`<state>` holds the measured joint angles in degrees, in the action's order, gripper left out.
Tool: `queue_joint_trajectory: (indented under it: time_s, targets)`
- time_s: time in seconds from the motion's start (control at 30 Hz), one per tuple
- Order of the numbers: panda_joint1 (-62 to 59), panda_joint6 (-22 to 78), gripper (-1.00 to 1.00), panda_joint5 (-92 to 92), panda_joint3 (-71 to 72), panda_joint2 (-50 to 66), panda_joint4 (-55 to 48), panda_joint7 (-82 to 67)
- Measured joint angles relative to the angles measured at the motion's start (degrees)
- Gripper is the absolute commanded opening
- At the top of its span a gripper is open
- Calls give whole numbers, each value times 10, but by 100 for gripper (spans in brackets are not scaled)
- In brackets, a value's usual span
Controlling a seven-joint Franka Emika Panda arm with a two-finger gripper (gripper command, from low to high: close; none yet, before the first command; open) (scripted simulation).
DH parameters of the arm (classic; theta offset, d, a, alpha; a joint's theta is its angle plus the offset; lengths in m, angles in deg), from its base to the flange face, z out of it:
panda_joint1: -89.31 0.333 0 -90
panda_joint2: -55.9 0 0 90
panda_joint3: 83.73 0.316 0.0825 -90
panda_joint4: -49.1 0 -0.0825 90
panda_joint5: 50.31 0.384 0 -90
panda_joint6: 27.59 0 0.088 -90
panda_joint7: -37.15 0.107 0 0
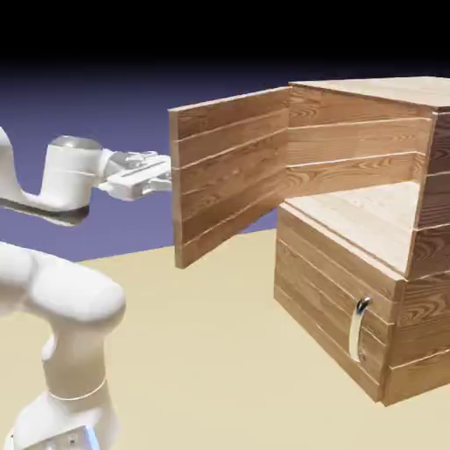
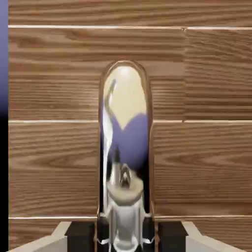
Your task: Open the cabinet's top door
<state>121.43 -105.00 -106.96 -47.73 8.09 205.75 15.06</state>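
- Top door [image 1: 230,174]: plank wood, swung wide beyond the jaws [image 1: 165,173]; likely stiff.
- Handle [image 2: 125,147]: curved, polished, probably slippery; best taken mid-bar.
- Jaws: clamped on handle.

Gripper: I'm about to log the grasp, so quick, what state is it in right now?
Gripper: closed on the top door's silver handle, one fingertip on each side.

The arm reaches level toward the exterior view's right, its end effector [image 1: 169,174] closed.
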Motion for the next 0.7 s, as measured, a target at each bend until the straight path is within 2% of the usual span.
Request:
queue_joint_trajectory:
  time_s: [0.47, 0.7]
  targets:
    - [-208, 273, -100, 118, 263, 285, -285, 142]
    - [-310, 373, -100, 128, 390, 403, -370, 227]
